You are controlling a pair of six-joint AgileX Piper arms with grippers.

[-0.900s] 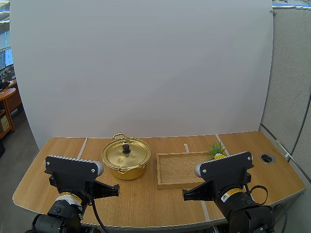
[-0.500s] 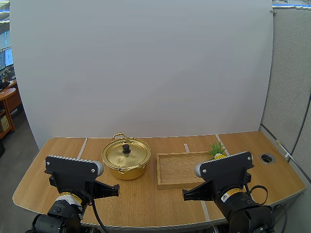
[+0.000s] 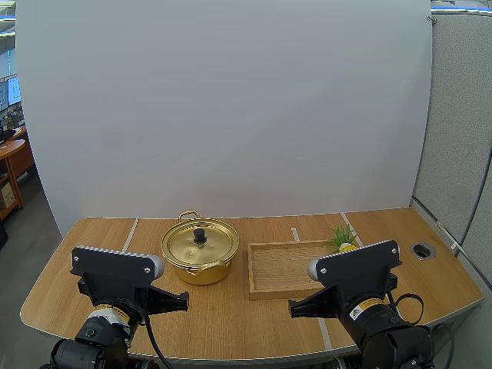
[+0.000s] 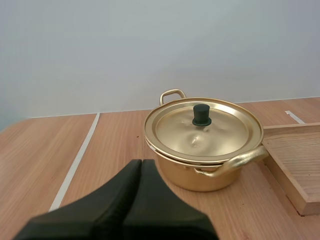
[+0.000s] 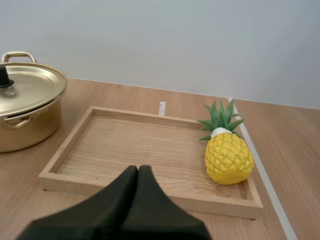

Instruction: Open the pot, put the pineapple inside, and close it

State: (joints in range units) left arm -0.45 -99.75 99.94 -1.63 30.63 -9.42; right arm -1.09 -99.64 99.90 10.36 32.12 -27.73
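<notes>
Just beside pot, wooden tray.

Bare table lies open at the pot's nine and six o'clock. At its three o'clock the wooden tray sits just beside it, with a narrow gap between them. The tray's raised rim walls in the pineapple, which is reachable from above.

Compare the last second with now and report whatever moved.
Nothing visibly moved. The lid stays on the pot, the pineapple sits in the tray, and the left gripper and right gripper stay shut, holding nothing.
</notes>
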